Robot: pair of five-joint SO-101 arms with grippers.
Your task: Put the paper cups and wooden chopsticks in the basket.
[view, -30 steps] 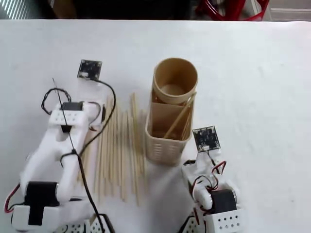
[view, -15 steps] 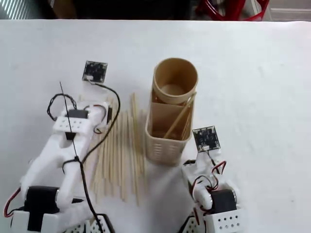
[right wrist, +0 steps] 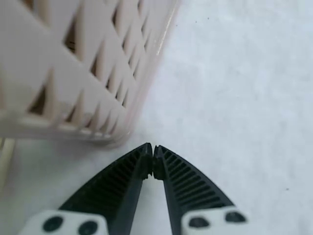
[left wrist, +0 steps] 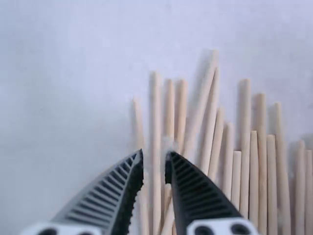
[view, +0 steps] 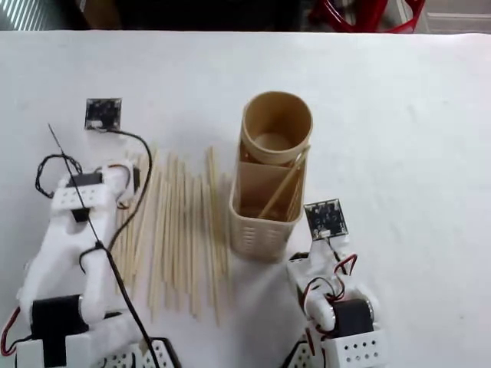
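Note:
Several wooden chopsticks (view: 180,238) lie side by side on the white table, left of the basket (view: 265,230). A paper cup (view: 276,142) stands upright in the basket's far end, and one chopstick (view: 282,190) leans inside it. My left gripper (left wrist: 154,164) is over the far left ends of the chopsticks (left wrist: 205,127), narrowly open, with one chopstick (left wrist: 155,112) running through the gap. In the high view it (view: 136,175) sits at the row's left edge. My right gripper (right wrist: 153,159) is shut and empty, low on the table just off the basket's wall (right wrist: 73,73).
The right arm (view: 337,307) stands at the table's near edge, right of the basket. Open table stretches to the far side and to the right. A cable (view: 130,207) trails from the left wrist over the leftmost chopsticks.
My left arm has swung to the left, and more of the leftmost chopsticks can now be seen. The right arm, basket and cup have not moved.

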